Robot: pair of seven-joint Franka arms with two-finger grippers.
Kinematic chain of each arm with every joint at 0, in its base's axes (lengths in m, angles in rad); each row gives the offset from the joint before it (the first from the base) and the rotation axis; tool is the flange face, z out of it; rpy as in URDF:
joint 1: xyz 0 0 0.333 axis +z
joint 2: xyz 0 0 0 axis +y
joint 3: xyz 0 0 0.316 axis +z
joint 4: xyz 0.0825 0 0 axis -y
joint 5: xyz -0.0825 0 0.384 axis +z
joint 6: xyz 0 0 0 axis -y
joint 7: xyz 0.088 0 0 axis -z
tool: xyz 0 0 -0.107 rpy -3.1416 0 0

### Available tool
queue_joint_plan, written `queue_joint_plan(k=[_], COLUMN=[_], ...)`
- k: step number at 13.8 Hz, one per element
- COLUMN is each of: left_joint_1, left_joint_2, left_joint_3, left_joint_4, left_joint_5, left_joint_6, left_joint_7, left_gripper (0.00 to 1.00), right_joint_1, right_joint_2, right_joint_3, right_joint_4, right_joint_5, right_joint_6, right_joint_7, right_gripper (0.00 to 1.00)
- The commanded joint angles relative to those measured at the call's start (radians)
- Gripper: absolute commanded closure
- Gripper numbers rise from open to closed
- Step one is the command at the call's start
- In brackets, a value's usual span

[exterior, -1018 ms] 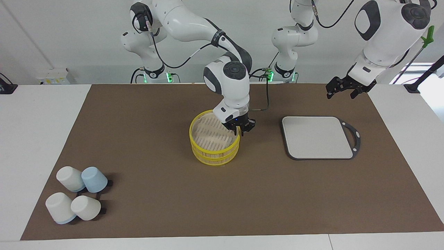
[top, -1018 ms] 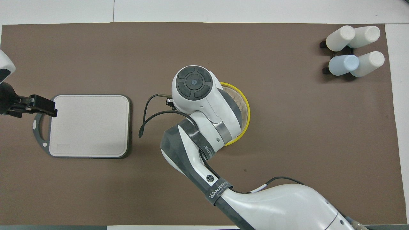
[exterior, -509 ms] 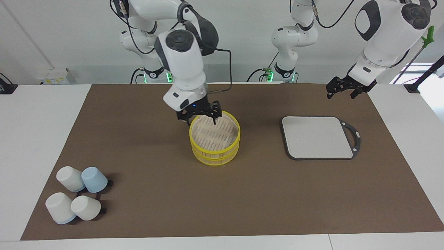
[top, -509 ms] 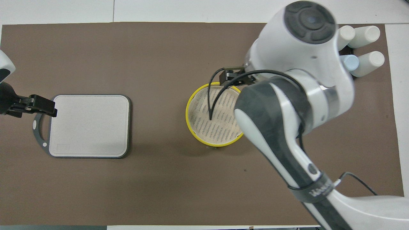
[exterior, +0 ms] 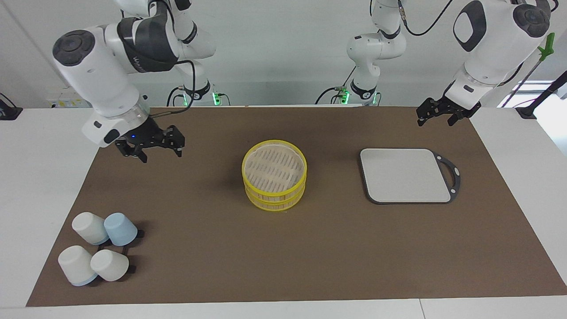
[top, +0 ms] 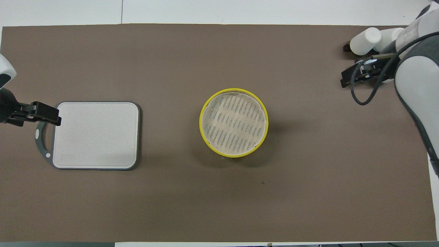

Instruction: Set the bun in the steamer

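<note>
The steamer (exterior: 274, 177) stands in the middle of the brown mat, two tan slatted tiers with yellow rims; it also shows in the overhead view (top: 234, 122). Its top tier shows only bare slats. No bun shows in either view. My right gripper (exterior: 161, 156) hangs open and empty above the mat toward the right arm's end of the table, well away from the steamer; in the overhead view (top: 344, 79) it is over the cups. My left gripper (exterior: 435, 123) is open and empty, held above the mat by the board's handle (top: 41, 137), and waits.
A grey rectangular board (exterior: 405, 175) lies on the mat toward the left arm's end, also in the overhead view (top: 96, 135). Several white and blue cups (exterior: 99, 248) stand upside down on a dark rack at the right arm's end, farther from the robots.
My right arm has swung from over the steamer away to the right arm's end of the table, uncovering the steamer. The left arm has not moved.
</note>
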Motion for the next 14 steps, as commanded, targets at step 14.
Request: queue_joint_plan(k=[14], left_joint_1=[0.015], left_joint_2=[-0.022], left_joint_3=[-0.011], left_joint_4=[-0.018], left_joint_5=[0.022], left_joint_6=[0.001], left_joint_7=[0.006], left_gripper=[0.00], right_joint_1=[-0.098], right_joint_2=[-0.185], right_joint_3=[0.018], right_joint_4=[-0.269], right_joint_5=[-0.066], right_joint_6=[0.120], right_joint_7=[-0.023], right_gripper=[0.00])
